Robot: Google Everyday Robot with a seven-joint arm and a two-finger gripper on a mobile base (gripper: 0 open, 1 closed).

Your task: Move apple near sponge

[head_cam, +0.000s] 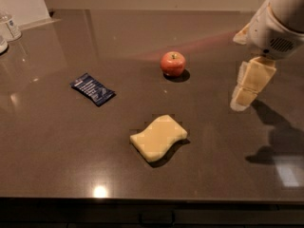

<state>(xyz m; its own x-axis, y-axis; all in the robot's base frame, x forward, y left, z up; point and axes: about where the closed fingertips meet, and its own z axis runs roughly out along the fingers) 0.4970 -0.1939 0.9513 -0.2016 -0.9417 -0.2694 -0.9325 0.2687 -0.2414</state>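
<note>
The small red apple [172, 63] stands upright on the dark tabletop [57, 141], a little right of the middle and towards the back. The flat pale yellow sponge [158, 137] lies nearer the front, well apart from the apple. My gripper [241, 101] hangs from the white arm at the right, pointing down well above the table. It is to the right of the apple and a little nearer the front, clear of both things and holding nothing.
A dark blue snack packet [93, 89] lies left of the apple. A clear bottle [10, 25] and a white board [21, 4] stand at the far left back corner. The table's front edge runs along the bottom.
</note>
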